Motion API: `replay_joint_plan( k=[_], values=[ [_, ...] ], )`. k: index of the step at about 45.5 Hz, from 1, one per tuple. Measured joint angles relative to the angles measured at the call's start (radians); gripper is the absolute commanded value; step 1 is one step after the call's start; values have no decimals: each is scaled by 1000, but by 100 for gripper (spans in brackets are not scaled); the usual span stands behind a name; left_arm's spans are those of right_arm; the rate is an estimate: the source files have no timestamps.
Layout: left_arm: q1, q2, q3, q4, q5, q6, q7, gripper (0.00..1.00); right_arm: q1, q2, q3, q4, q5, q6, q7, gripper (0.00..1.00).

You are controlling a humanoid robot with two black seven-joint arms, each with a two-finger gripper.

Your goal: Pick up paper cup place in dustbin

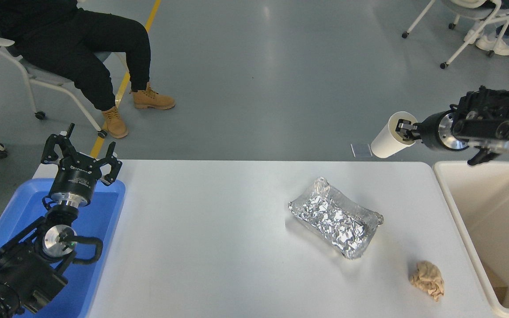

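Note:
The white paper cup [390, 141] hangs tilted in the air, high above the table's far right corner. My right gripper [406, 128] is shut on the cup's rim, one finger inside the mouth. The arm comes in from the right edge, above the cream dustbin [446, 185], which stands off the table's right end with its deep inside showing. The cup is left of the bin's near corner, not over its opening. My left gripper [80, 152] is parked open at the lower left, over the blue tray.
A crinkled silver foil tray [335, 216] lies right of the table's centre. A crumpled brown paper ball [427, 279] sits near the front right. A blue tray [100, 207] holds the left end. A person sits on a chair [24, 73] at the far left.

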Motion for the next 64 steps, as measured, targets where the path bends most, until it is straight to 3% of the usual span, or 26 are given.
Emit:
replay_joint_plan(
  k=[14,32,49,64],
  values=[
    [0,0,0,0,0,0,0,99,208,-112,-7,33,-4,148,0,0],
    [0,0,0,0,0,1,0,99,287,-164,-9,33,-6,202,0,0],
    [0,0,0,0,0,1,0,99,152,-188,-15,-172,34,81,-16,0],
    [0,0,0,0,0,1,0,99,-241,-200,-4,-582,255,-51,-26,0]
  ],
)
